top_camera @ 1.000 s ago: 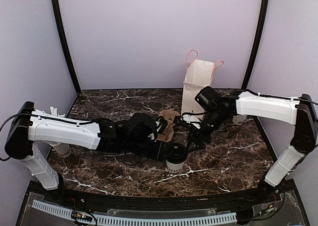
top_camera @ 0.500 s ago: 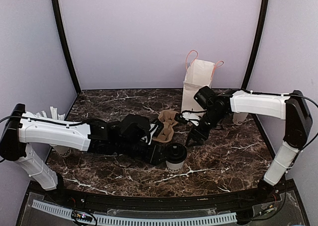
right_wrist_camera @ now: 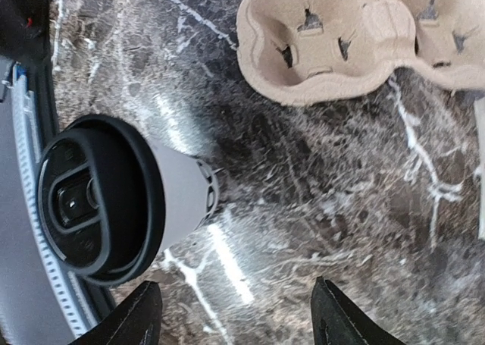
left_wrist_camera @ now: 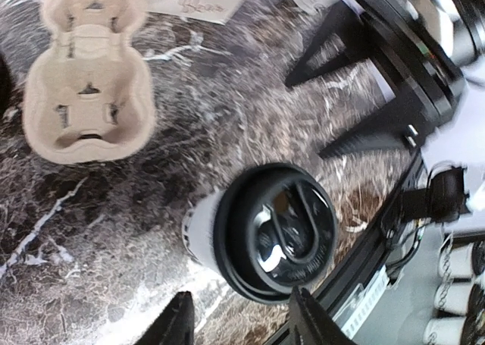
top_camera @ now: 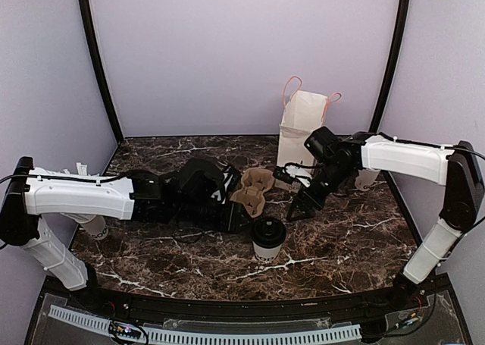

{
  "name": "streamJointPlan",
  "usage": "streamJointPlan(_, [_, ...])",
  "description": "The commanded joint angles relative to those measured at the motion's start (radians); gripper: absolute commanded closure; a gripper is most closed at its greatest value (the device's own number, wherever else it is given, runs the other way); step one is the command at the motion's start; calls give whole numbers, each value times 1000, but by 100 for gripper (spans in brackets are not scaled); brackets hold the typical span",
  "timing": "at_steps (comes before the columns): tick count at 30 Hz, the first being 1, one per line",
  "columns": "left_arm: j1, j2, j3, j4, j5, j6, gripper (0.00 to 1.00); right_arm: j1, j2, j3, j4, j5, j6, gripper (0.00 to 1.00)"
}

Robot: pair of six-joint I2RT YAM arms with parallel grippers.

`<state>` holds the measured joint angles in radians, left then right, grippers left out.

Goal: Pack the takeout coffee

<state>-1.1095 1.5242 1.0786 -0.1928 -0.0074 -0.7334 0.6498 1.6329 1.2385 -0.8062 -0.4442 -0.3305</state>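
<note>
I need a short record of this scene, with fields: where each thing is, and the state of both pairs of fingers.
takeout coffee: upright on the table, black lid on, held by nothing
cup carrier: two wells, both empty, lying behind the coffee
paper bag: standing at the back
left fingers: open, empty, coffee just beyond the tips
right fingers: open, empty

takeout coffee [top_camera: 268, 236] before cup carrier [top_camera: 255, 191], bag [top_camera: 298, 130] behind
</note>
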Motion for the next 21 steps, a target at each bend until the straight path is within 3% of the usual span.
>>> streamJointPlan(1, [75, -57, -40, 14, 66, -92, 59, -35, -20, -72, -68, -225, 47, 31])
streamJointPlan(7, [92, -13, -65, 113, 140, -108, 62, -35, 21, -130, -88, -403, 19, 32])
streamJointPlan(21, [98, 49, -80, 178, 187, -139, 66, -34, 122, -59, -115, -468, -3, 35])
